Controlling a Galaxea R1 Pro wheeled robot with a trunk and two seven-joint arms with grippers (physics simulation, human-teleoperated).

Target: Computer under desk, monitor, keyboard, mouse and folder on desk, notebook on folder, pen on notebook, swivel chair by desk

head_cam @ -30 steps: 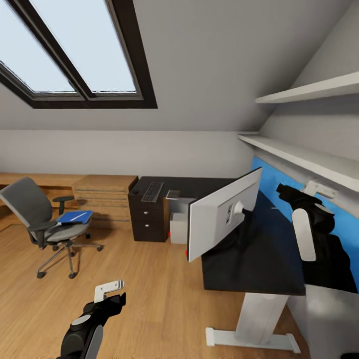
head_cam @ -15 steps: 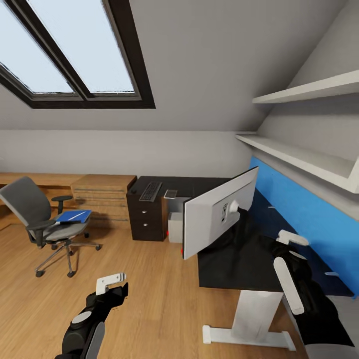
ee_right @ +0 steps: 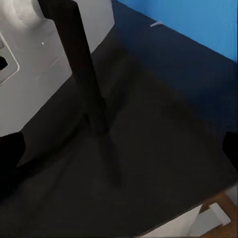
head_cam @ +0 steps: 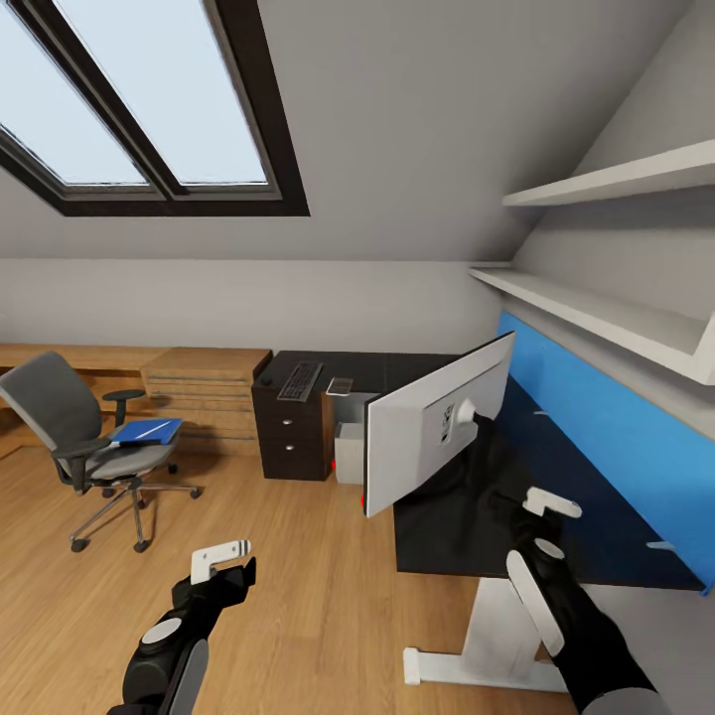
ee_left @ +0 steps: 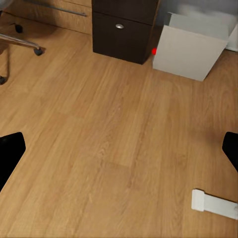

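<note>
Two arms reach forward in the head view: the left gripper [head_cam: 220, 566] hangs over bare wood-plank floor [head_cam: 298, 596], and the right gripper [head_cam: 548, 511] hovers above the near end of the black desk [head_cam: 467, 526], close to its front edge. From here I cannot tell how wide either claw stands. The white monitor [head_cam: 437, 425] stands on the desk, its flat back turned to the camera and one corner overhanging the desk's floor-side edge. Past it a dark drawer cabinet [head_cam: 290, 437] carries the keyboard [head_cam: 301, 380] on top, and the pale boxy computer [head_cam: 350, 452] sits on the floor beside it, under the far desktop. The grey swivel chair [head_cam: 84, 447] stands well apart across open floor, with the blue folder [head_cam: 147, 431] lying flat on its seat. A blue panel [head_cam: 606, 427] backs the desk under white shelves.

In the left wrist view both black fingertips [ee_left: 10, 153] sit at opposite edges, spread wide, over smooth floor; the computer [ee_left: 191, 49] stands just clear of the cabinet [ee_left: 126, 29], and the desk's white foot [ee_left: 215, 203] lies near.

In the right wrist view the fingertips [ee_right: 10, 153] are likewise parted wide above the matte desk [ee_right: 163, 148], facing the monitor's thin black stand [ee_right: 87, 79].
</note>
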